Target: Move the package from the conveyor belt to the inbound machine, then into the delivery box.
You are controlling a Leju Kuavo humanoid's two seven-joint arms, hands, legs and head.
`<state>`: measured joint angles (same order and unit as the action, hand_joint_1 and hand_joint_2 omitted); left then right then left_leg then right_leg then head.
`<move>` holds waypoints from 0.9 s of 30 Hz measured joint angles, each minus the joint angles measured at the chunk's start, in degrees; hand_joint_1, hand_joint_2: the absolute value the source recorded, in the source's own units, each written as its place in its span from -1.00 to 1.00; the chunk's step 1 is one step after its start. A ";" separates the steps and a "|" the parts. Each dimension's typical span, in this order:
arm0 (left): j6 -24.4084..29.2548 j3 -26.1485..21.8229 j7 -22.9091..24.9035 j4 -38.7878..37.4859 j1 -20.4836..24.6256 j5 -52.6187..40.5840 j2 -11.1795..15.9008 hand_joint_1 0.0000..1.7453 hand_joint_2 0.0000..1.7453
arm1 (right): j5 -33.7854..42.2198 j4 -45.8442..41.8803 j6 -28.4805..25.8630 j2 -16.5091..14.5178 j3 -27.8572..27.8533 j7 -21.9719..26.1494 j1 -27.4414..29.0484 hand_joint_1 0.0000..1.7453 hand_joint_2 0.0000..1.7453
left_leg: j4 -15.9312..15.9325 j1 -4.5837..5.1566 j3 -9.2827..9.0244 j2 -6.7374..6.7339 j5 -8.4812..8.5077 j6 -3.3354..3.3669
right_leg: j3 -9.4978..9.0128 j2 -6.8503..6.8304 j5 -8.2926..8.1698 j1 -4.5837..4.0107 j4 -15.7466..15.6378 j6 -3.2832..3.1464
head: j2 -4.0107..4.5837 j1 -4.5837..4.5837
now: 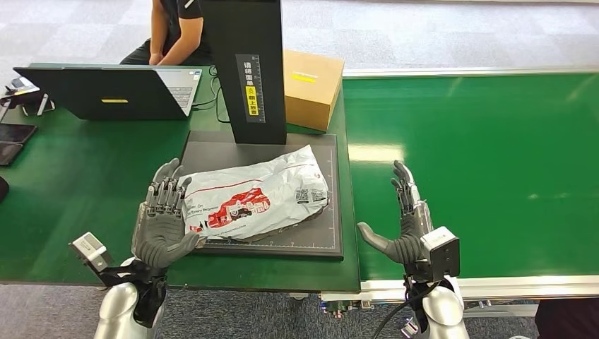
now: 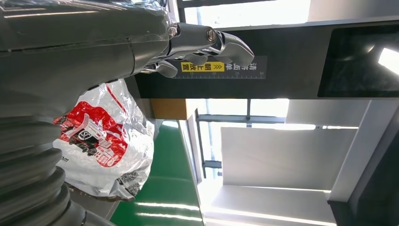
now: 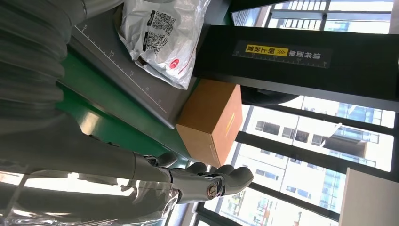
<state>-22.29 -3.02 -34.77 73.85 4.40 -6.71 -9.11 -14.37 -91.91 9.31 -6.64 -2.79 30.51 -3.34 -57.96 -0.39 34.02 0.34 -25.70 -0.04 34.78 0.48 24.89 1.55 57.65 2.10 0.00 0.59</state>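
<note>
Already past step 1: package (image 1: 258, 200) off conveyor belt (image 1: 480, 155), lying on inbound machine (image 1: 332, 240) platform under scanner post (image 1: 248, 67). Left hand (image 1: 161, 219) spread open, fingers by pkg edge, contact unclear; right hand (image 1: 406, 226) open, holding nothing, over belt. Remaining: pick pkg up, move to delivery box, prob the cardboard box (image 1: 311, 88).

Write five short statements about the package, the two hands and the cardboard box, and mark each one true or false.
1. The package lies on the dark platform of the inbound machine. True.
2. The right hand holds the package. False: it is open over the conveyor belt, apart from the package.
3. The left hand is at the package's left edge. True.
4. The cardboard box sits on the conveyor belt. False: it stands on the table behind the machine.
5. A laptop stands open on the table. True.
</note>
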 joint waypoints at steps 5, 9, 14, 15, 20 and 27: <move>0.00 -0.01 0.00 0.00 0.03 0.00 0.00 -1.00 1.00 | -0.04 0.00 0.00 0.00 -0.24 0.00 0.00 -1.00 1.00 | 0.00 0.00 0.00 0.00 0.00 0.00 | 0.00 0.00 0.00 0.00 0.00 0.00 | 0.00 0.00; 0.00 -0.02 0.01 0.00 0.02 0.00 -0.02 -1.00 1.00 | -0.04 0.00 0.02 0.00 -0.37 0.00 0.01 -1.00 1.00 | 0.00 0.00 0.00 0.00 0.00 0.00 | 0.00 0.00 0.00 0.00 0.00 0.00 | 0.00 0.00; 0.00 -0.02 0.14 -0.01 0.01 -0.08 -0.02 -1.00 1.00 | -0.06 -0.02 0.02 0.00 -0.49 -0.02 0.02 -1.00 1.00 | 0.00 0.00 0.00 0.00 0.00 0.00 | 0.00 0.00 0.00 0.00 0.00 0.00 | 0.00 0.00; -0.01 -0.02 0.15 -0.01 0.01 -0.09 -0.02 -1.00 1.00 | -0.06 -0.02 0.02 0.00 -0.51 -0.02 0.03 -1.00 1.00 | 0.00 0.00 0.00 0.00 0.00 0.00 | 0.00 0.00 0.00 0.00 0.00 0.00 | 0.00 0.00; -0.02 -0.02 0.15 0.00 0.01 -0.09 -0.08 -1.00 1.00 | -0.06 -0.02 0.02 0.00 -0.53 -0.02 0.06 -1.00 1.00 | 0.00 0.00 0.00 0.00 0.00 0.00 | 0.00 0.00 0.00 0.00 0.00 0.00 | 0.00 0.00; -0.02 -0.02 0.15 0.00 0.02 -0.09 -0.09 -1.00 1.00 | -0.10 -0.02 0.02 0.00 -0.53 -0.05 0.06 -1.00 1.00 | 0.00 0.00 0.00 0.00 0.00 0.00 | 0.00 0.00 0.00 0.00 0.00 0.00 | 0.00 0.00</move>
<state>-22.32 -3.04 -34.62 73.85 4.42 -6.80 -9.20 -14.47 -91.93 9.33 -6.64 -3.32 30.46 -3.28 -57.96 -0.39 34.02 0.34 -25.70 -0.04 34.77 0.48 24.89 1.55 57.65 2.10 0.00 0.59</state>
